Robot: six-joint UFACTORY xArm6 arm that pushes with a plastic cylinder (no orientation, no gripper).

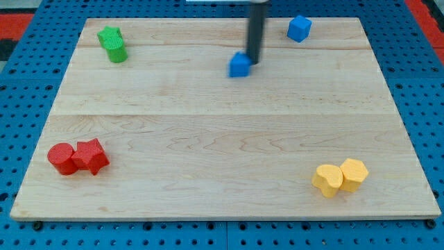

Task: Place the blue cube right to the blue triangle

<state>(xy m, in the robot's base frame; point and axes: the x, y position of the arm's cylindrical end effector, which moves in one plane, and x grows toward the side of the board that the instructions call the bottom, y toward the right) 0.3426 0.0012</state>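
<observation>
Near the worktop's twelve o'clock edge, my tip touches the blue triangle at its two o'clock side. No claw exists to judge. The blue cube sits apart at two o'clock, seemingly needing a push down beside it.

A small blue triangle lies flat; the blue cube sits upright, well apart, up and right of that triangle
</observation>
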